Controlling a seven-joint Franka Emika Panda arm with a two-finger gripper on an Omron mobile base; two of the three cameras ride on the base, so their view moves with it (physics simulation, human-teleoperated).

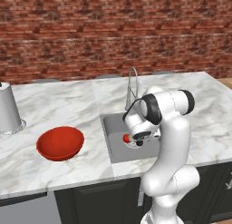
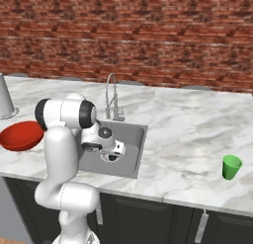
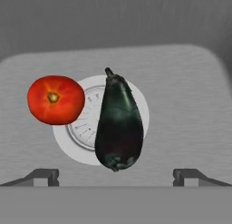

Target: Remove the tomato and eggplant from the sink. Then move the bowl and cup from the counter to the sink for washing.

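While the gripper (image 3: pixel 116 175) hangs over the sink (image 3: pixel 190 82) with its jaws wide apart and empty, the eggplant (image 3: pixel 118 123) lies at frame centre between the fingertips, long axis running up the frame. Left of it sits the tomato (image 3: pixel 55 99), just beside.

The rendered scene is evenly and brightly lit; no shadows are cast, and slight blur is seen throughout.

A kitchen: marble counter (image 1: pixel 59 105), recessed sink (image 1: pixel 113 128) with faucet (image 1: pixel 132 85), brick wall (image 1: pixel 113 32).
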